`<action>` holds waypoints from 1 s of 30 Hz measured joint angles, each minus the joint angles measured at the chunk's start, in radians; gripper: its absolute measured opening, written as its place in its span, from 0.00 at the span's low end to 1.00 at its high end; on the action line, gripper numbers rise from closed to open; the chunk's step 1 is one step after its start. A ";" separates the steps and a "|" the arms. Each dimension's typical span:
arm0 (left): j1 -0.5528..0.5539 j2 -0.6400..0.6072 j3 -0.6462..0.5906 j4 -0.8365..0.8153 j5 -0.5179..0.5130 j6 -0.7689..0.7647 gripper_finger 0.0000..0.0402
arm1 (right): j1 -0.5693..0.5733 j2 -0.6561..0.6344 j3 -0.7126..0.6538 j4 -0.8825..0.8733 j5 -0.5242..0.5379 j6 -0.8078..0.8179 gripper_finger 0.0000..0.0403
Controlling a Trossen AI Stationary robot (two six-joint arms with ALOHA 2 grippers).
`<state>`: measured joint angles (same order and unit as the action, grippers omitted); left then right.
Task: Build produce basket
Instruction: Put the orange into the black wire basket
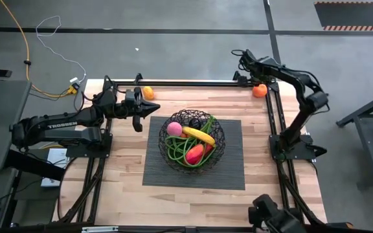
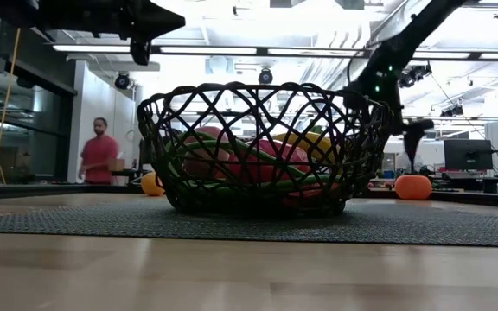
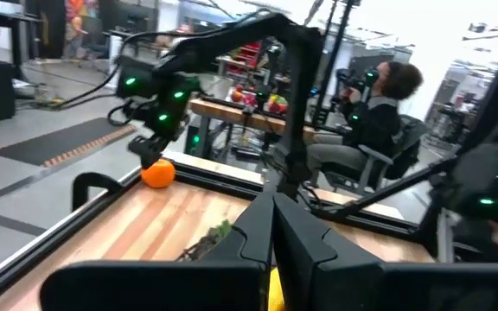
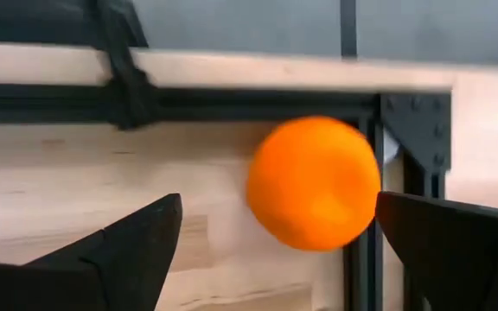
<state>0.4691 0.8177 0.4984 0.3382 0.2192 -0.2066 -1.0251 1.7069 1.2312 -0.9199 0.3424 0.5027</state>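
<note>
The black wire basket (image 1: 192,139) stands on the dark ribbed mat (image 1: 232,171) at the table's middle. It holds a pink peach (image 1: 175,128), a banana (image 1: 198,134), a red pepper (image 1: 195,153) and green beans. One orange (image 1: 259,90) lies in the table's far right corner. My right gripper (image 4: 277,203) hangs open just above it, pointing steeply down, one finger to each side of the orange (image 4: 314,183), apart from it. My left gripper (image 1: 151,110) is shut and level, left of the basket and above the table.
A yellow-orange, oval fruit lies at the far edge on the left, behind my left gripper. Black frame rails (image 1: 193,82) run along the far edge and the right side, close to the orange. People show in the room beyond (image 2: 99,151).
</note>
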 joint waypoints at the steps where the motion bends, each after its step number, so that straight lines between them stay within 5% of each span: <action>1: 0.003 0.000 0.000 0.000 0.015 0.000 0.00 | -0.009 0.015 0.000 -0.010 -0.008 0.020 0.92; 30: 0.094 0.000 0.000 0.001 0.111 0.000 0.00 | -0.074 0.171 0.021 0.010 0.133 0.448 0.92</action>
<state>0.5629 0.8177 0.4984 0.3393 0.3300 -0.2066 -1.0988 1.8782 1.2520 -0.9096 0.4750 0.9508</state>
